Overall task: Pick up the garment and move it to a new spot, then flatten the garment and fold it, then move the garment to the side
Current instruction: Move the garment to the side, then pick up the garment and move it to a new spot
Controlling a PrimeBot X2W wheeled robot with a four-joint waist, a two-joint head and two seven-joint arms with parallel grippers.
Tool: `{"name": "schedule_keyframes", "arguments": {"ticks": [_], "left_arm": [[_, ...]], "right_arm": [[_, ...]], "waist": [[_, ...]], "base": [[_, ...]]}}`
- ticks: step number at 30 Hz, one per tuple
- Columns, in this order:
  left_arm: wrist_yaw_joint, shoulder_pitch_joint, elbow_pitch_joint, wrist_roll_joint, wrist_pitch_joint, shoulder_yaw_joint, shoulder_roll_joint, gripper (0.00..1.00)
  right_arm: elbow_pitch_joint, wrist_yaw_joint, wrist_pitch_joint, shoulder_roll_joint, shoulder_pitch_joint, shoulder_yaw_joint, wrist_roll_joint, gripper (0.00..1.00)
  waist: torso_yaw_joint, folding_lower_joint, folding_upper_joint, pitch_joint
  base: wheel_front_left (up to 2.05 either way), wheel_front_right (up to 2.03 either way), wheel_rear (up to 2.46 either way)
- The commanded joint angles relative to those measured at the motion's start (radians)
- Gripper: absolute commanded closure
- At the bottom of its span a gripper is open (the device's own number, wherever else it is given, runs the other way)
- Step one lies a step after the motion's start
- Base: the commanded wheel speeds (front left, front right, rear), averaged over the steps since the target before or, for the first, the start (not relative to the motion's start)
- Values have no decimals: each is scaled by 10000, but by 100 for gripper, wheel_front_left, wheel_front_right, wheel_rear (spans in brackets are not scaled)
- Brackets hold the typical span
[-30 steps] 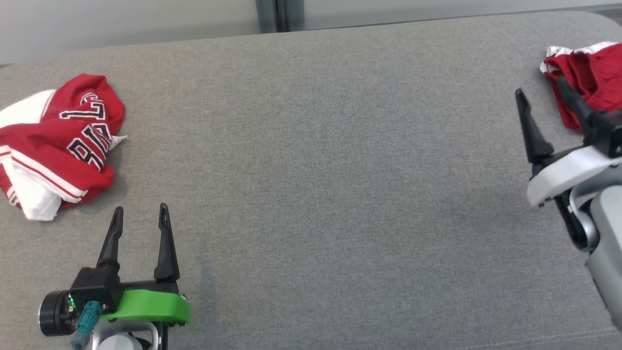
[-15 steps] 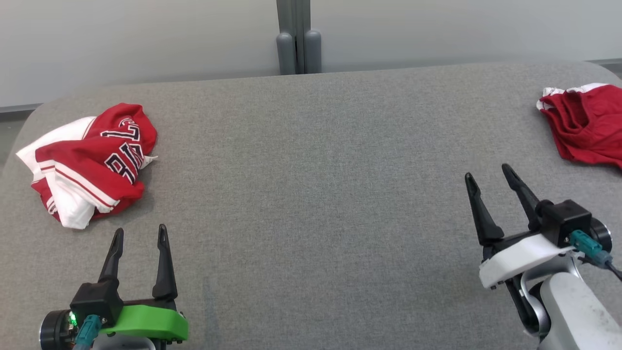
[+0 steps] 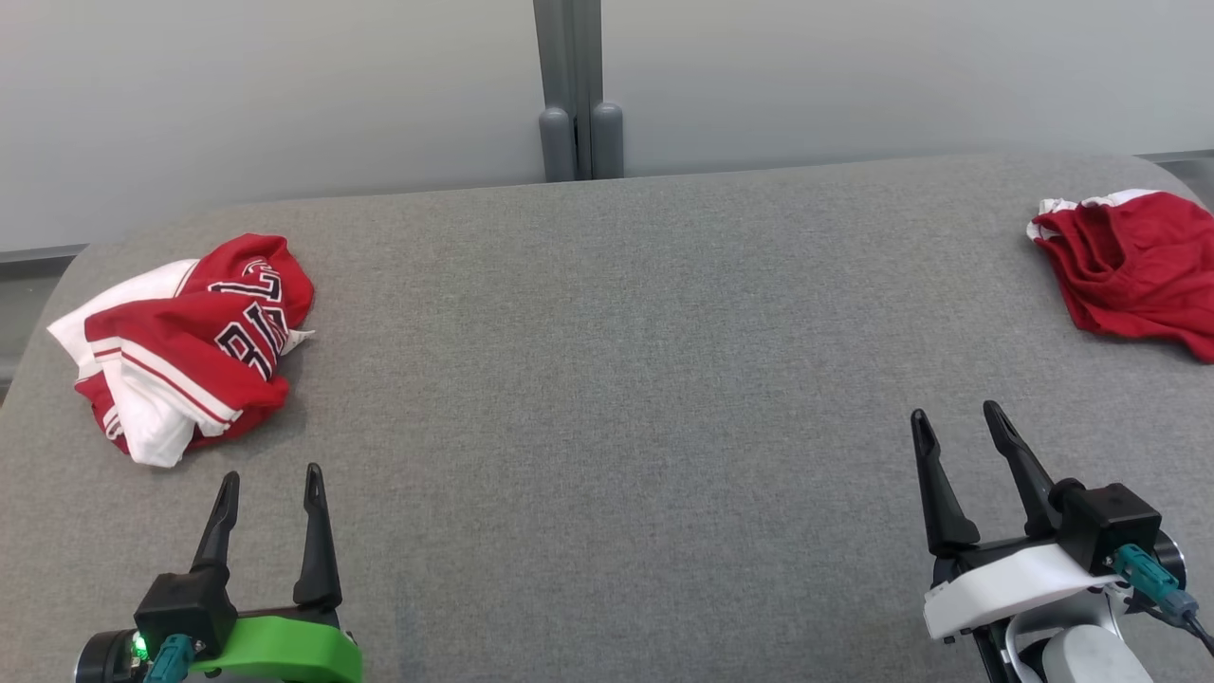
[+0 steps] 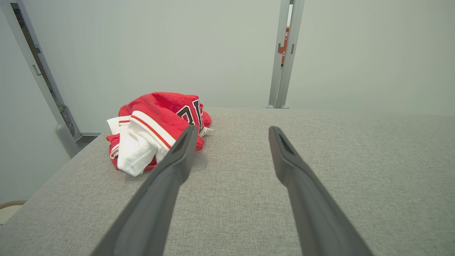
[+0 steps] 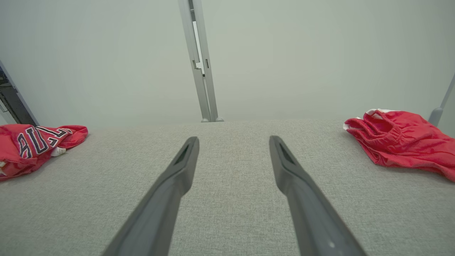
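- The right gripper [image 3: 954, 414] has come back from the red shorts [image 3: 1129, 261] at the upper right of the frame. It now rests at the lower right, well apart from them, with its fingers spread and empty.
- The camera itself has also tilted up, so more wall is showing; the clothes did not move on the counter [image 3: 616, 379].
- The left gripper [image 3: 270, 476] stays at the lower left, also spread wide and holding nothing.
- The crumpled red and white jersey [image 3: 185, 346] lies at the left of the frame, just above the left gripper.
- I think the shorts are already put aside, and the jersey is the next garment to pick up.
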Motion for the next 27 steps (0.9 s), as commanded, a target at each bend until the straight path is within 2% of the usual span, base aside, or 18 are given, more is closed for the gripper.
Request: {"name": "schedule_keyframes", "arguments": {"ticks": [1, 27], "left_arm": [[-65, 123, 7, 25, 9, 45, 12, 0], [-103, 74, 34, 125, 9, 4, 10, 0]], "right_arm": [[-112, -15, -29, 79, 170, -88, -99, 0], [-28, -16, -29, 262, 369, -165, -65, 0]], "waist": [[-26, 0, 0, -33], [109, 0, 0, -95]], "base": [[0, 0, 0], [0, 0, 0]]}}
